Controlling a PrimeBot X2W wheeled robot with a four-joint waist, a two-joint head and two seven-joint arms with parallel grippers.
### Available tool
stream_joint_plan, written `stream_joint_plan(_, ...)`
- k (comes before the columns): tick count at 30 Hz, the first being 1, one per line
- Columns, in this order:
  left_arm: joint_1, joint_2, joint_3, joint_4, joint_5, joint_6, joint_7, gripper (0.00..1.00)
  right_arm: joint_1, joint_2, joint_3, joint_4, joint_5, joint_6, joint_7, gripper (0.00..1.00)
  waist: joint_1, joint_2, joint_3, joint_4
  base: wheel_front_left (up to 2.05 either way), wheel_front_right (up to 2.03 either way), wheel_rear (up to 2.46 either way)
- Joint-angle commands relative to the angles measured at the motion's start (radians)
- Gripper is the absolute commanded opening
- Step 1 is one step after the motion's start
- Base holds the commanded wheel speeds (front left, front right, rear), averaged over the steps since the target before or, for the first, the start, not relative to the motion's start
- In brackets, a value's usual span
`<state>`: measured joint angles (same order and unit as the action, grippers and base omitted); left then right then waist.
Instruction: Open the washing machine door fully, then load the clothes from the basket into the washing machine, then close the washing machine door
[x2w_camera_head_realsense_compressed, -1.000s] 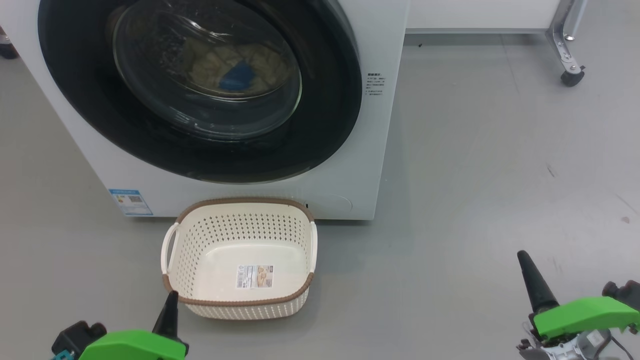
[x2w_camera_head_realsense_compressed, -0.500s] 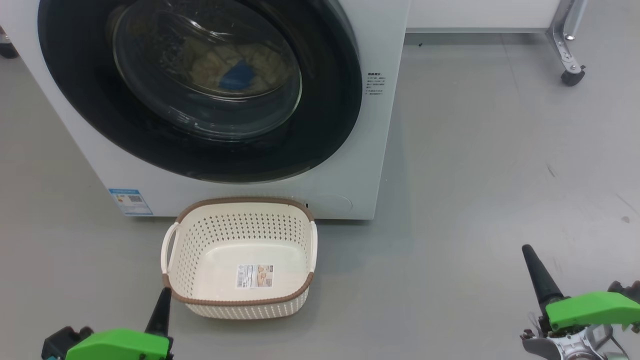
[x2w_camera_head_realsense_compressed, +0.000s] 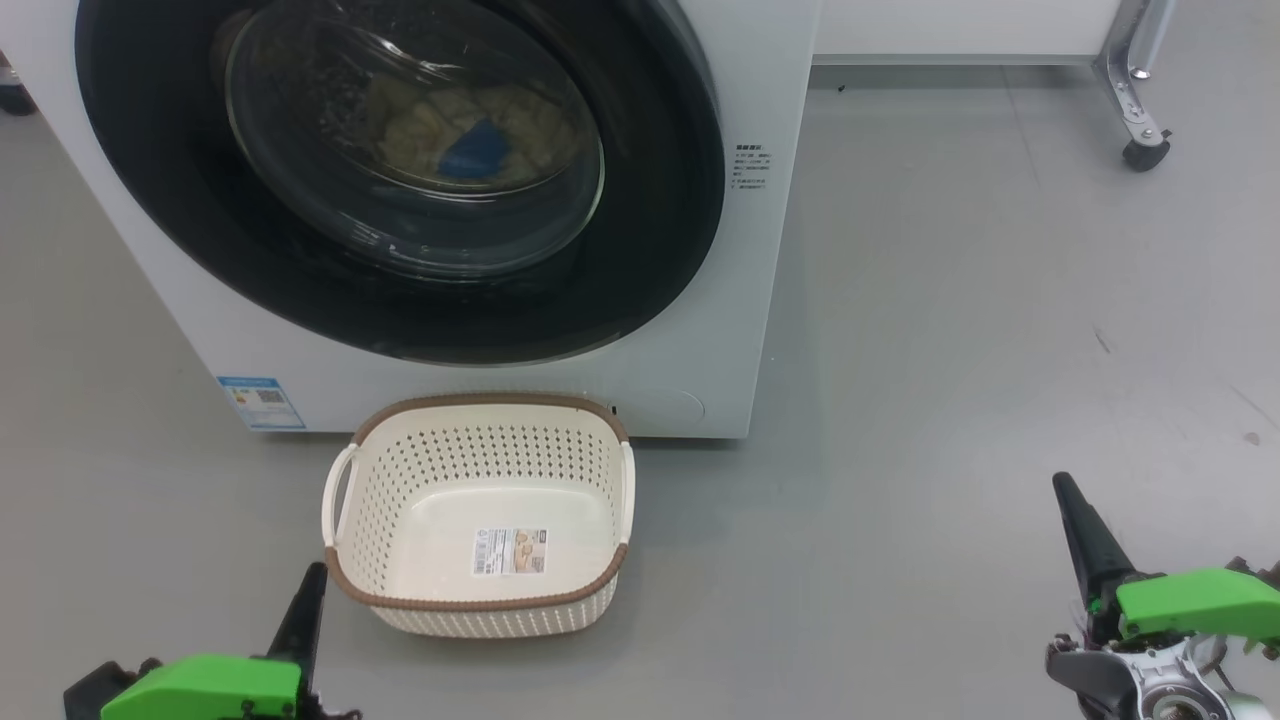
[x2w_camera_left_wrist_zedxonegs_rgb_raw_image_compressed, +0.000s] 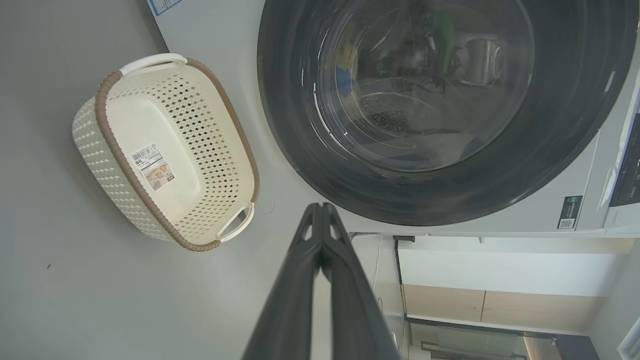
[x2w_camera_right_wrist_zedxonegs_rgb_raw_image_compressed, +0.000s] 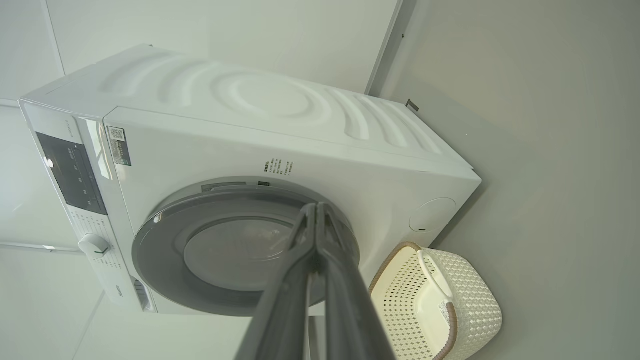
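Head view, lower left: left gripper has its fingers pressed together into one dark spike pointing up, with the green wrist cover beneath it. Lower right: right gripper is likewise closed, its spike leaning slightly up-left above its own green cover. In both wrist views the finger pairs meet at the tips with nothing between them.

Smooth grey floor runs to a white panel beside a metal leg on a black caster.
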<state>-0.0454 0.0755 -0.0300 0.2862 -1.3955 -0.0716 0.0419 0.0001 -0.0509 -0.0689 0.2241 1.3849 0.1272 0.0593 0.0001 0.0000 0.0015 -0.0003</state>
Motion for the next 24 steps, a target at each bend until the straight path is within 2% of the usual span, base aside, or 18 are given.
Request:
stream_joint_plan(1, -0.054, 0.005, 0.041, -0.038, -0.020, -0.011, 0.005, 0.00, -0.057, -0.024, 0.009, -0.026, 0.023, 0.003, 0.005, 0.00, -0.0001, 0.0000, 0.000, 0.000, 0.00, 0.00, 0.00)
stream_joint_plan(21, -0.061, -0.015, 0.129, -0.041, -0.218, -0.058, 0.060, 0.00, -0.104, -0.024, -0.010, 0.017, 0.246, 0.003, 0.025, 0.00, -0.0001, 0.0000, 0.002, 0.000, 0.00, 0.00, 0.00)
stream_joint_plan(24, -0.062, -0.016, 0.132, -0.041, -0.223, -0.059, 0.062, 0.00, -0.105, -0.024, -0.011, 0.019, 0.252, 0.003, 0.027, 0.00, -0.0001, 0.0000, 0.002, 0.000, 0.00, 0.00, 0.00)
